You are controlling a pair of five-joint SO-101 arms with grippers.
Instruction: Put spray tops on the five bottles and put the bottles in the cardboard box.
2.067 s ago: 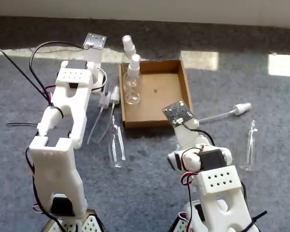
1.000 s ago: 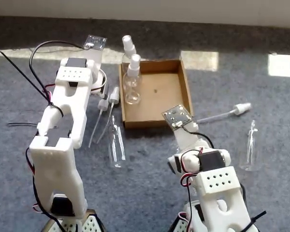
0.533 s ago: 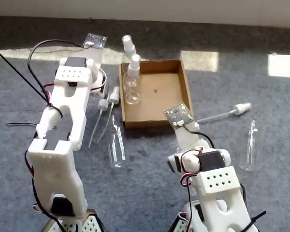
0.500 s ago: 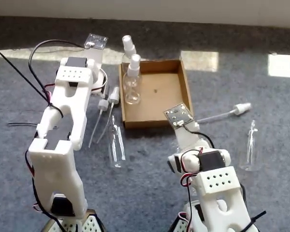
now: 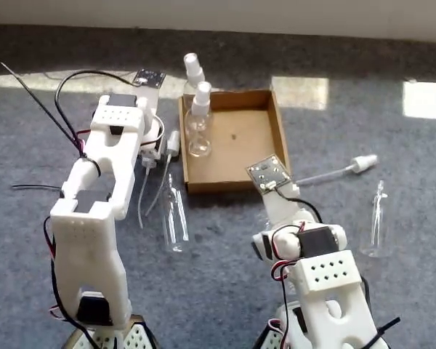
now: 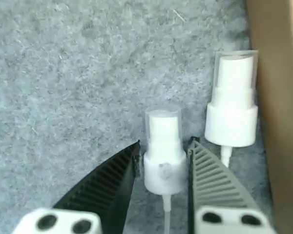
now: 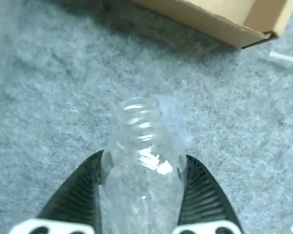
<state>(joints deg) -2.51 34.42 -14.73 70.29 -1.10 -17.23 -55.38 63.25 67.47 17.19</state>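
Left wrist view: left gripper (image 6: 164, 145) closing around a spray top (image 6: 163, 161), with a second spray top (image 6: 232, 112) just beside it, against the cardboard box (image 6: 278, 97) wall. Right wrist view: right gripper (image 7: 144, 158) clamped around an uncapped bottle (image 7: 139, 141) near the box corner. High view: two capped bottles stand in the box, a bare bottle (image 5: 174, 214) lies on the carpet (image 5: 225, 283) outside it.
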